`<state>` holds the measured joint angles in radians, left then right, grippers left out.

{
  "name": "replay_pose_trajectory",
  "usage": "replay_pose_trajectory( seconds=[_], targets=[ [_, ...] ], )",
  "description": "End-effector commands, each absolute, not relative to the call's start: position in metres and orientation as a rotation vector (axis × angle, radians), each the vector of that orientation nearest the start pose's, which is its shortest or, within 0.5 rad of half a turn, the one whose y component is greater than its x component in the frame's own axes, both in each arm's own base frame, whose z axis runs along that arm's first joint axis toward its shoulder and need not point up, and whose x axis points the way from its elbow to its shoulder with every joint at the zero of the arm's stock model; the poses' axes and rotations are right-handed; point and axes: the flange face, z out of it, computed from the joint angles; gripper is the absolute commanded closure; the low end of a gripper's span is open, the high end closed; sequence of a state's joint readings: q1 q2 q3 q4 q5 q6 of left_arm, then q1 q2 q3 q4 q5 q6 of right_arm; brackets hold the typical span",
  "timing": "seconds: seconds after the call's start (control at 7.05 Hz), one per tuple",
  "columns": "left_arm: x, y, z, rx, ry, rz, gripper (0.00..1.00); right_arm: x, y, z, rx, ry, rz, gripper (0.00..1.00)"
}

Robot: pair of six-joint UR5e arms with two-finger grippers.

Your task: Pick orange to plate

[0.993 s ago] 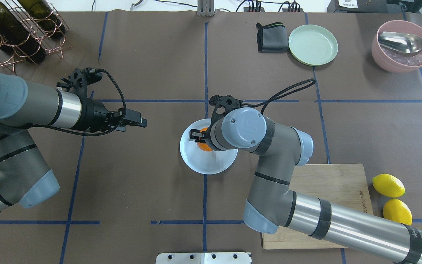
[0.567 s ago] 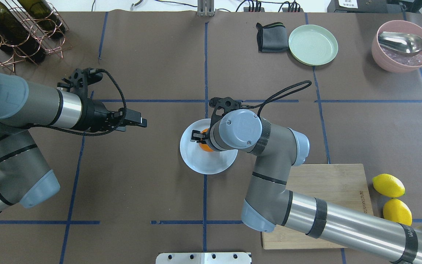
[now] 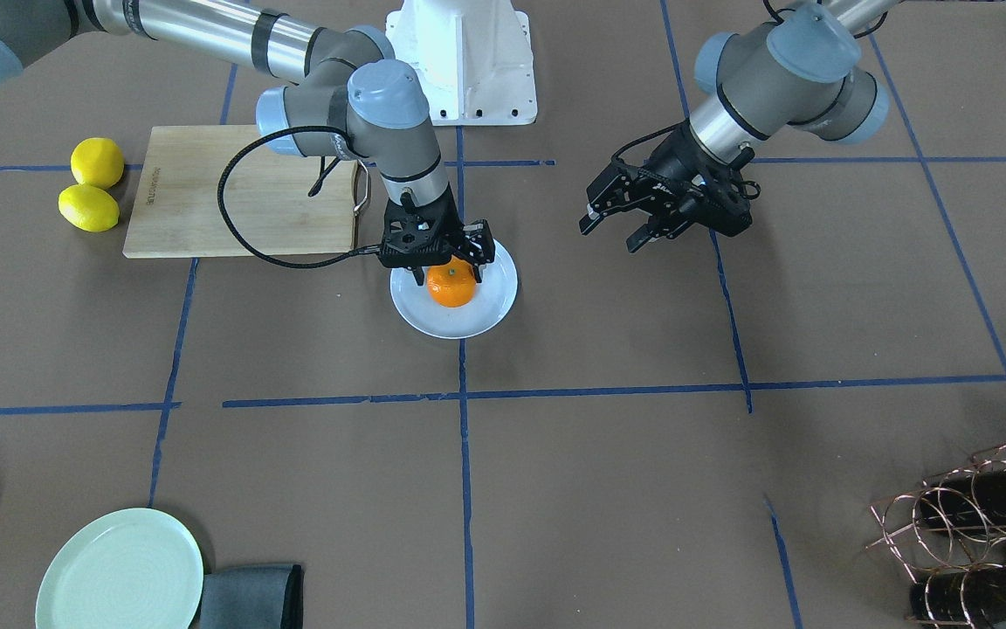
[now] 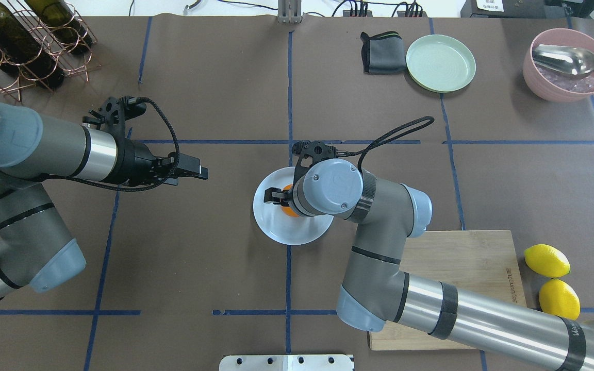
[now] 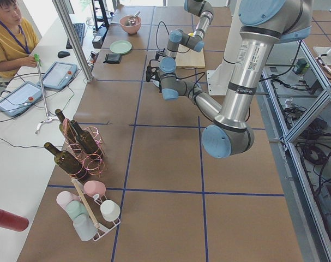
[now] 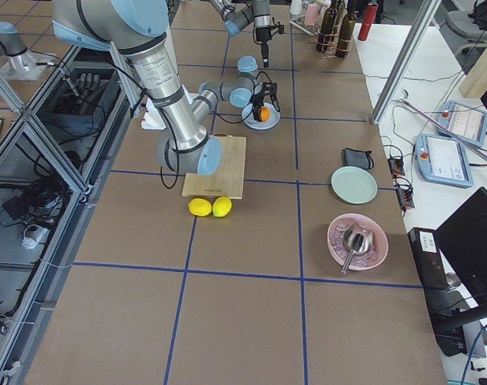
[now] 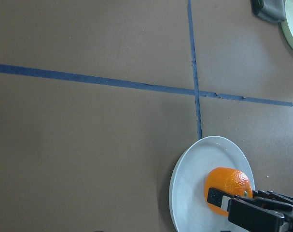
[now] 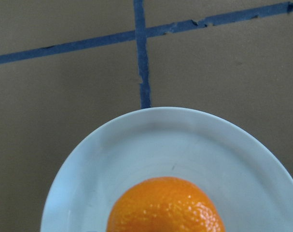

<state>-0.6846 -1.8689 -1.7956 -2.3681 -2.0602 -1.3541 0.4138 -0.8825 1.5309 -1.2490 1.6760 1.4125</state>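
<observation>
The orange sits at the middle of the pale blue-white plate, near the table's centre. My right gripper comes straight down over the fruit, one finger on each side, still wide open. From overhead the right wrist hides most of the orange and part of the plate. The right wrist view looks closely down on the orange and the plate; no fingers show there. My left gripper hovers open and empty, well off to the plate's side. Its camera sees the orange on the plate.
A wooden cutting board lies beside the right arm, with two lemons past it. A pale green plate and a grey cloth sit at the far side. A pink bowl holds a metal scoop; a bottle rack fills a corner.
The right arm's wrist has shifted slightly left and toward the robot and looks lower over the plate, with the orange still between its fingers. The left arm has barely moved.
</observation>
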Motion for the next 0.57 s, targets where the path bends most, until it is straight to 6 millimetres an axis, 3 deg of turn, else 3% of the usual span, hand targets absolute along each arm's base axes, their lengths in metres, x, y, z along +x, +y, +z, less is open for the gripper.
replay_pose_trajectory(
  seconds=[0.0,0.14,0.28,0.43],
  targets=[
    [0.386,-0.432,0.295,0.199,1.342,-0.066,0.16,-0.561,-0.397,0.207,0.188,-1.0,0.181,0.0],
    [0.38,-0.437,0.294,0.208,1.342,-0.074,0.16,-0.501,-0.393,0.204,0.161,-1.023,0.171,0.0],
    [0.368,-0.442,0.303,0.216,1.327,-0.097,0.16,-0.448,-0.398,0.218,0.148,-1.008,0.118,0.0],
    [0.333,-0.45,0.319,0.255,1.3,-0.123,0.16,-0.401,-0.412,0.261,0.124,-0.963,0.07,0.0]
  ],
)
